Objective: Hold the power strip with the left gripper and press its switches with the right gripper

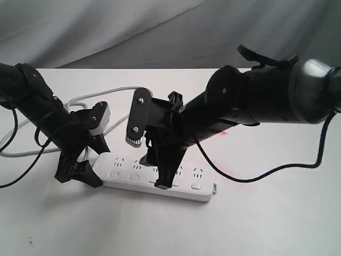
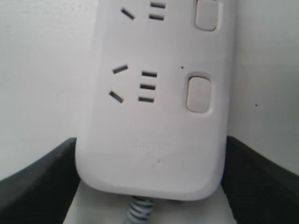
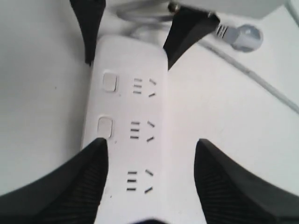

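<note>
A white five-socket power strip (image 1: 125, 168) lies on a white tabletop (image 1: 256, 224). The left end effector (image 1: 95, 162) is clamped across its cord end. The right end effector (image 1: 157, 173), fingers apart, straddles the middle, one finger over the switches (image 1: 133, 177). Faint embossed lettering (image 2: 152, 147) is unreadable.

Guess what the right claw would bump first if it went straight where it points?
The power strip. The right gripper points down at its middle, fingers spread; one finger may already touch it, but depth is unclear.
</note>
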Controlling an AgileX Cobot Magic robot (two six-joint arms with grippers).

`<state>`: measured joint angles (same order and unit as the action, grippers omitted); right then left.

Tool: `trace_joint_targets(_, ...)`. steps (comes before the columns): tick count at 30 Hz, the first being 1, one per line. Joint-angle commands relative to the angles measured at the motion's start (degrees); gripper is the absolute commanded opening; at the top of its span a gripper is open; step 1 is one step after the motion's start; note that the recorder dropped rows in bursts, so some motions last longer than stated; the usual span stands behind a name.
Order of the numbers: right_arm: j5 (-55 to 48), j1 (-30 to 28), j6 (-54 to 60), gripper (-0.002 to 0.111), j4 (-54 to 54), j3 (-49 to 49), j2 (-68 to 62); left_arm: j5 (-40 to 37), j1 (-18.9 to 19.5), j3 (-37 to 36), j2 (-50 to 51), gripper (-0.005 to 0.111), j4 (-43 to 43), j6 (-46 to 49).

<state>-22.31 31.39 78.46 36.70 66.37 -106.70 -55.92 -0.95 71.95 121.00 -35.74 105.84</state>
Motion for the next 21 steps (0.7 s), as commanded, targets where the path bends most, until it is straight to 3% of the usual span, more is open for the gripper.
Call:
trace_joint_targets(1,3.96,-0.66,1.05,0.052,-0.33,-4.33,0.3,-1.06,-0.37,0.17,-0.08,0.053,-0.07,-0.76)
trace_joint_targets(21,8.56,0.62,0.67,0.052,2.25,-4.33,-5.86,-1.06,-0.37,0.17,-0.08,0.053,-0.07,-0.76)
